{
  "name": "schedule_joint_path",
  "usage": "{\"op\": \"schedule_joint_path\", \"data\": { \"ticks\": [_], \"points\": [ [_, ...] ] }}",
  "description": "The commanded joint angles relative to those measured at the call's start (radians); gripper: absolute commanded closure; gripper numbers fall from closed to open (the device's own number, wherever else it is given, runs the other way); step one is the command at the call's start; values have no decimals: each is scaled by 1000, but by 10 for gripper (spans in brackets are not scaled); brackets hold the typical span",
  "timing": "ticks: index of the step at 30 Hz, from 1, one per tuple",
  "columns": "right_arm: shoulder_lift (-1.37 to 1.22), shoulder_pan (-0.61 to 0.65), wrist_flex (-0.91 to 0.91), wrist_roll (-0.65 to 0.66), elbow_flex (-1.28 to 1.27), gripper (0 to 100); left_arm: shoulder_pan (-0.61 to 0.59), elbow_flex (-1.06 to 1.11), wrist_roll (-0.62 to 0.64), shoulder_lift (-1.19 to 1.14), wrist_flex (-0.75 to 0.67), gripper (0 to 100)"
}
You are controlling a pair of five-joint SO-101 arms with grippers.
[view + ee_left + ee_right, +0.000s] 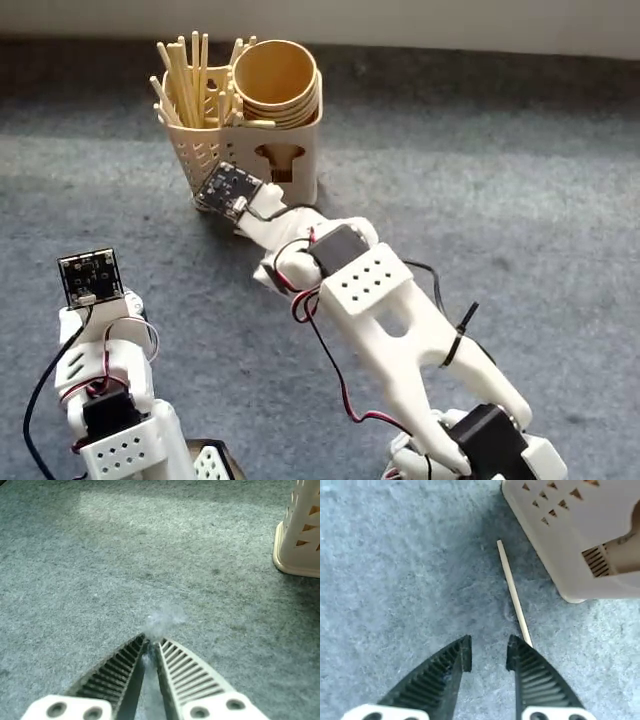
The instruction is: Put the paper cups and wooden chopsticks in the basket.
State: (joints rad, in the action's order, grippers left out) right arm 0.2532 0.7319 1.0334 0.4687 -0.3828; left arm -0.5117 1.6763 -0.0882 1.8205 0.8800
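Item: one loose chopstick (514,592), flat on the grey table (395,555), just beside the foot of the basket (570,540). Long axis: runs away from the right hand (489,652) toward the basket wall, nearly in line with the hand's reach and slightly slanted. Its near end sits at the tip of one finger, to the side of the gap and not inside it; whether they touch cannot be told. Right hand: partly open, holding nothing, and the nearer of the two. Left hand (150,645): closed, holding nothing, low over bare table with the basket well apart. Basket contents: stacked paper cups (278,80) and a bundle of chopsticks (190,80), upright. Judgement: the hand must shift sideways to straddle the stick.
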Motion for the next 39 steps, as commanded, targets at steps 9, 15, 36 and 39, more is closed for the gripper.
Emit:
{"op": "schedule_joint_path", "data": {
  "ticks": [9, 15, 36, 39],
  "points": [
    [-289, -48, -67, 101, 130, 806, 18, 19, -9, 15, -18, 982],
    [-443, -64, -68, 144, 255, 807, 18, 19, -9, 15, -18, 982],
    [-599, -50, 7, 144, 338, 953, 18, 19, -9, 15, -18, 982],
    [-599, -35, 39, 144, 338, 958, 18, 19, -9, 15, -18, 982]
  ]
}}
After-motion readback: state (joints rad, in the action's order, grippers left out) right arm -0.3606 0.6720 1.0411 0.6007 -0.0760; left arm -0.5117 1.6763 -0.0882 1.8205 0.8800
